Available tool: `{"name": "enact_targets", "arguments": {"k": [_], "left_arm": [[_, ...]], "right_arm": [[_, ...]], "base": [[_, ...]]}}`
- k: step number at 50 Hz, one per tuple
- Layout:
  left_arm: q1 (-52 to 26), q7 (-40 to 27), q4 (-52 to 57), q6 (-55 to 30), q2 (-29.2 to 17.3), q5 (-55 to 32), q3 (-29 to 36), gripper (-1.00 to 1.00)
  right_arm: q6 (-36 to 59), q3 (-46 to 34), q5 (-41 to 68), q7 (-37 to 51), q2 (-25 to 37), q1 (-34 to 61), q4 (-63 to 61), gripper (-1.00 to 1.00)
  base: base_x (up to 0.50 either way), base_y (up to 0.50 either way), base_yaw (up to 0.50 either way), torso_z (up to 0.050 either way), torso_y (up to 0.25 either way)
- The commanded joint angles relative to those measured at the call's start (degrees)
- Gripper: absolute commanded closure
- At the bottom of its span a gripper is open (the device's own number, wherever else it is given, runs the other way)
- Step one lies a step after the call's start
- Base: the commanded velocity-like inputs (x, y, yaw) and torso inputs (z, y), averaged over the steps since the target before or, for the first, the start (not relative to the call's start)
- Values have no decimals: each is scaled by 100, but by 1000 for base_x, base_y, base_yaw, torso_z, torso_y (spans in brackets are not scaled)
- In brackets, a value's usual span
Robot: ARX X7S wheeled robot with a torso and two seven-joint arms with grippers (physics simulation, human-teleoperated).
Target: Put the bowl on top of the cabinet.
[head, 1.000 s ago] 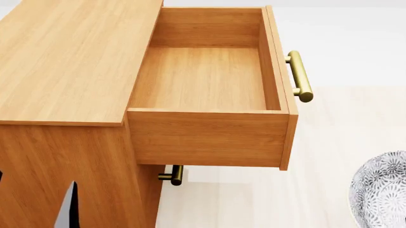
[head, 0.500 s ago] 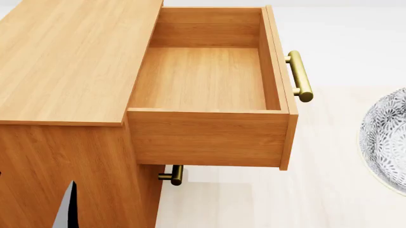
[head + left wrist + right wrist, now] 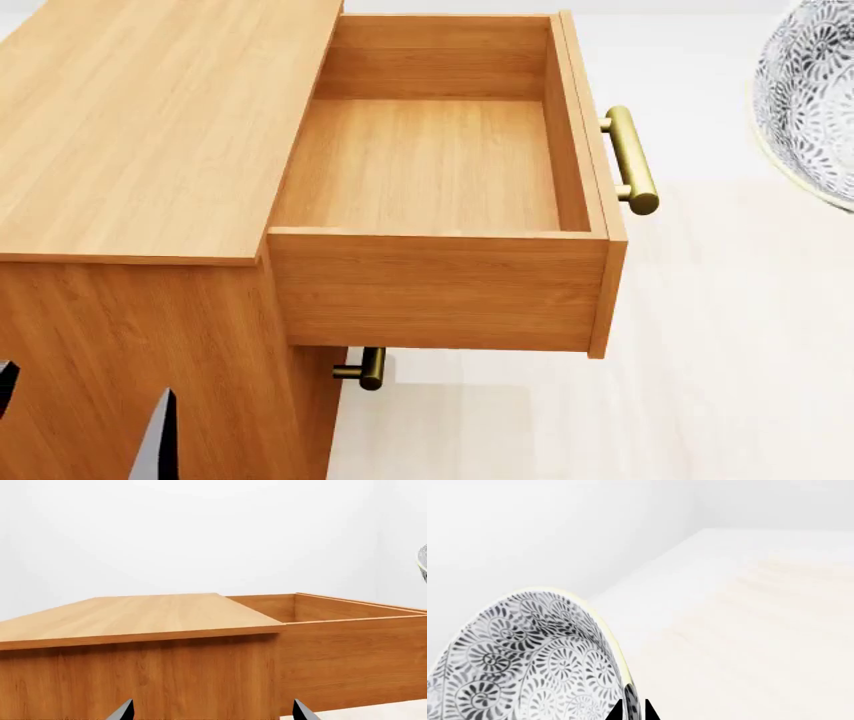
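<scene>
Currently the bowl (image 3: 810, 95) sits at the upper right edge of the head view, in the air, well apart from the cabinet (image 3: 147, 130) and beyond the pulled-out top drawer (image 3: 434, 165). It is deep and round, white with dense black spiral-floral patterning and a pale yellowish rim. In the right wrist view the right gripper (image 3: 632, 711) has its dark fingertips pressed together on the bowl's rim, the bowl (image 3: 527, 660) tilted. The left gripper (image 3: 212, 713) shows two separated fingertips facing the cabinet's side panel. A brass handle (image 3: 630, 160) fronts the drawer.
</scene>
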Motion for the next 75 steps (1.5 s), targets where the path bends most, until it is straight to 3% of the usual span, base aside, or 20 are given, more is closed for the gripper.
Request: {"name": "enact_targets", "arguments": {"k": [1,19,31,40,51,60,62,65,75], "left_arm": [[-49,-160,-4,26,171,178,-198,-100],[-45,-171,-82,102,138,104,-231,-100],[-58,-160,-159,133,161,118,-115,-100],[-45,-168,-145,150,136,100,-100,-100],[-52,-194,-108,141,106,37,-126,-100],[-42,-211,-93,167,76,-6,-163,-100],[-40,-208,-108,185,74,-8,-163,-100],[-54,-209,-118,187,72,-17,-158,-100],[-68,-244,-85,164,54,-65,-168,-100]], "right_arm": [[212,-515,-332,-174,-412,1657,897,100],[-245,-1820,-1457,-1243,-1605,3947,3650,100],[-1175,-2326,-2168,-2862,-2709,5378,6730,100],[-1195,-897,-3039,-2810,-3142,5356,6739,100],[-832,1815,-4962,-2799,-3631,5332,6740,100],[-291,2881,-6245,-3360,-4144,5505,6741,100],[-267,2693,-5871,-3198,-4183,5505,6741,100],[-234,1496,-4443,-2983,-4184,5479,6741,100],[-854,-3573,1048,-2388,-4184,5385,6741,100]], "base": [[0,0,0,0,0],[0,0,0,0,0],[0,0,0,0,0],[0,0,0,0,0],[0,0,0,0,0],[0,0,0,0,0],[0,0,0,0,0],[0,0,0,0,0],[0,0,0,0,0]]}}
